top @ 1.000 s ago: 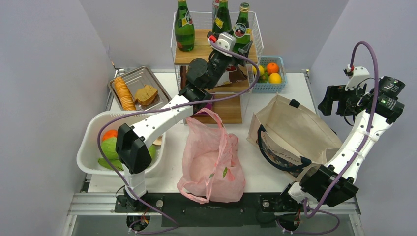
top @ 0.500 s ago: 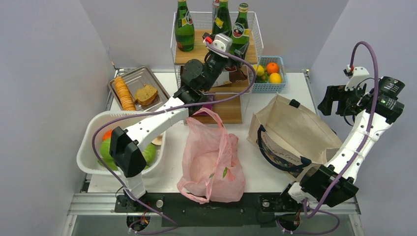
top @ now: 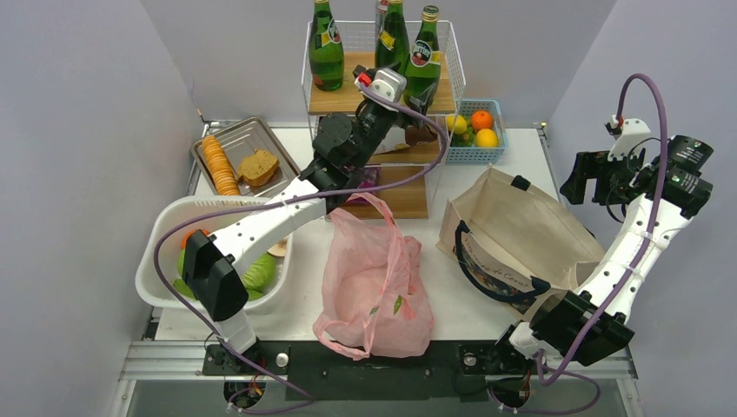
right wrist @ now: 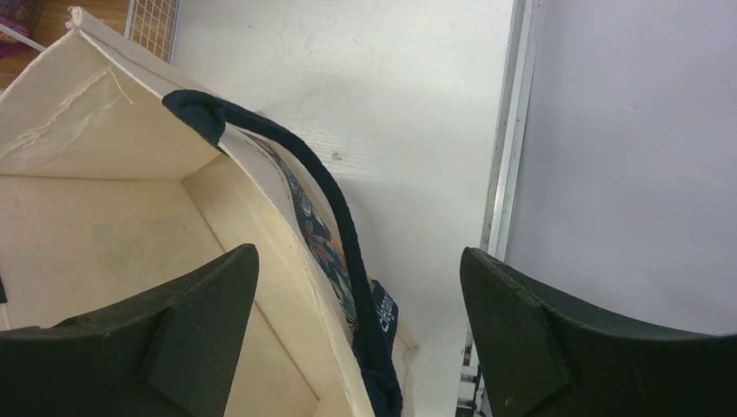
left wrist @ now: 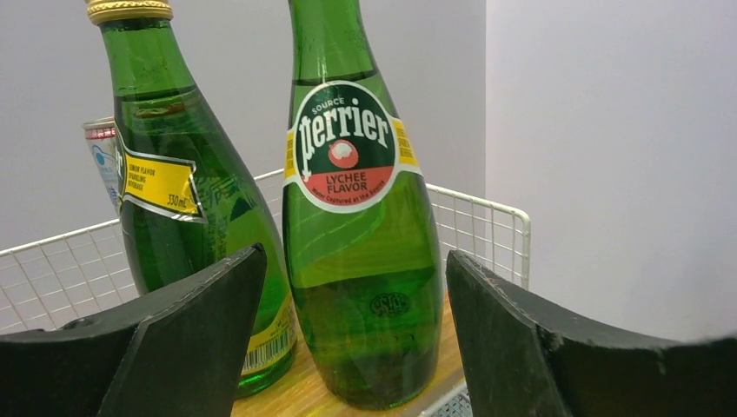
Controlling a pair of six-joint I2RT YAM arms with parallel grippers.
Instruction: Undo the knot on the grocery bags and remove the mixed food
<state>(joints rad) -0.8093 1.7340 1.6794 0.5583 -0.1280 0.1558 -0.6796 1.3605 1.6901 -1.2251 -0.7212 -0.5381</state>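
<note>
The pink grocery bag [top: 374, 282] lies slack in the middle of the table, mouth open and handles loose; no knot shows. My left gripper [top: 406, 94] is open at the top shelf of the wire rack [top: 452, 52]. In the left wrist view a green Perrier bottle [left wrist: 361, 252] stands upright just ahead of my gripper [left wrist: 356, 347], between the spread fingers and untouched. A second green bottle [left wrist: 187, 200] stands left of it. My right gripper [top: 593, 178] is open and empty, high above the beige tote [top: 513, 230]; the right wrist view shows the tote's dark strap [right wrist: 335, 226] below the gripper [right wrist: 358, 339].
A white tub [top: 165, 230] at the left holds green and orange food. A metal tray [top: 252, 139] holds crackers and bread. A blue basket [top: 497, 113] holds a lemon and oranges. A purple packet [top: 366, 185] lies on the rack's lower shelf.
My left gripper has drawn back a little from the Perrier bottle, and the arm's elbow has swung left over the tub. The bottle stays on the shelf. The right arm has not moved.
</note>
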